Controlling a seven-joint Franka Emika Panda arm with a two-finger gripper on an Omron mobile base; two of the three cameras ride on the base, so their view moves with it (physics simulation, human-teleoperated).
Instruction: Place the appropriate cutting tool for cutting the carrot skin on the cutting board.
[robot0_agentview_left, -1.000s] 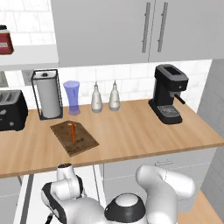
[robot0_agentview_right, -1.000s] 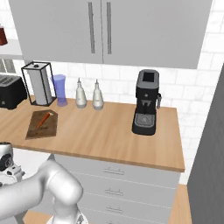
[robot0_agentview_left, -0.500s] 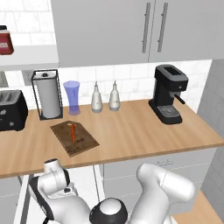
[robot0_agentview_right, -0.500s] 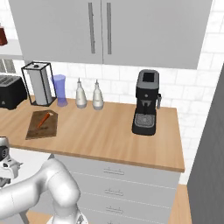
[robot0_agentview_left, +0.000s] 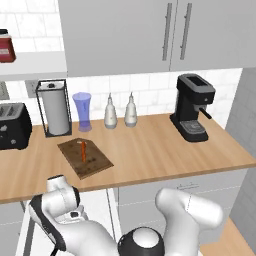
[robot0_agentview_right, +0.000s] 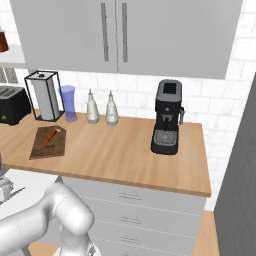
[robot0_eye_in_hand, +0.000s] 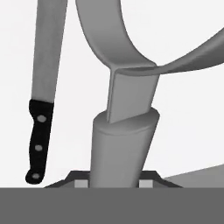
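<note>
Left base view
- Cutting board: the dark brown cutting board (robot0_agentview_left: 84, 158) lies flat on the wooden counter (robot0_agentview_left: 150, 150), turned at an angle, near the front edge.
- Carrot: the orange carrot (robot0_agentview_left: 83, 150) lies on the board's far half.
- Behind the board: a paper towel holder (robot0_agentview_left: 53, 107), a blue vase (robot0_agentview_left: 82, 111) and two bottles (robot0_agentview_left: 120, 111) stand along the wall; a black toaster (robot0_agentview_left: 12, 126) is at the left, a coffee machine (robot0_agentview_left: 192, 107) at the right.
- Arm: it bends down below the counter's front edge, at the lower left.

Right base view
- Board and carrot: same layout, with the board at the counter's left end and the carrot on it.
- Gripper: the gripper (robot0_agentview_right: 6, 189) is low at the left edge, below counter height; what it carries is too small to tell here.

Hand view
- Peeler: the grey peeler (robot0_eye_in_hand: 122, 127) stands very close, its handle rising from between the finger tips, its looped head above.
- Pincer: closed on the peeler's handle, it seems, though the fingertips are mostly hidden.
- Knife: the black-handled knife (robot0_eye_in_hand: 43, 92) lies beside the peeler, apart from it, on a pale surface.
</note>
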